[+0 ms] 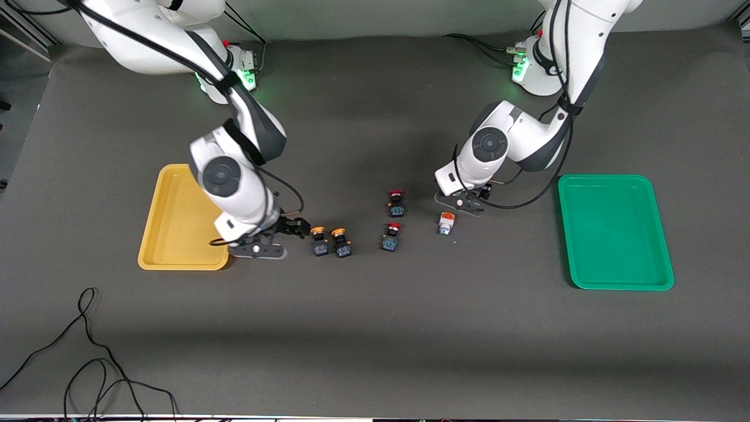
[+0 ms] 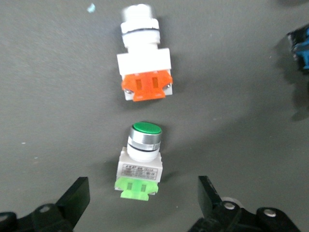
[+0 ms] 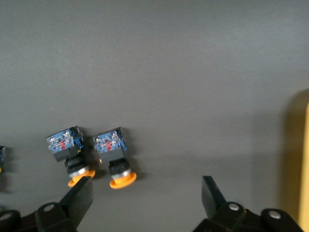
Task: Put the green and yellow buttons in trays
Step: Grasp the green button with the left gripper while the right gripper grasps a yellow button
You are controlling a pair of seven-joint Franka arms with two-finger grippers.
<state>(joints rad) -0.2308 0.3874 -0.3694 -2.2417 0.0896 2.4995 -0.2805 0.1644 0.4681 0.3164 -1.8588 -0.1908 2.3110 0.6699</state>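
My left gripper (image 1: 466, 202) is open over a white-bodied button with a green cap and green block (image 2: 140, 162); the block lies between the open fingers (image 2: 77, 195). This button is hidden under the hand in the front view. A second white button with an orange block (image 1: 446, 223) (image 2: 144, 72) lies just nearer the front camera. My right gripper (image 1: 297, 226) is open and raised beside two yellow-capped buttons (image 1: 319, 241) (image 1: 341, 243), which show at one finger in the right wrist view (image 3: 72, 157) (image 3: 113, 157). The yellow tray (image 1: 176, 234) and green tray (image 1: 612, 231) hold nothing.
Two red-capped buttons (image 1: 396, 202) (image 1: 391, 237) stand between the yellow pair and the white button. A black-blue button body (image 2: 300, 48) shows at the edge of the left wrist view. The yellow tray's rim (image 3: 304, 159) shows in the right wrist view. Loose black cables (image 1: 88, 351) lie near the table's front edge.
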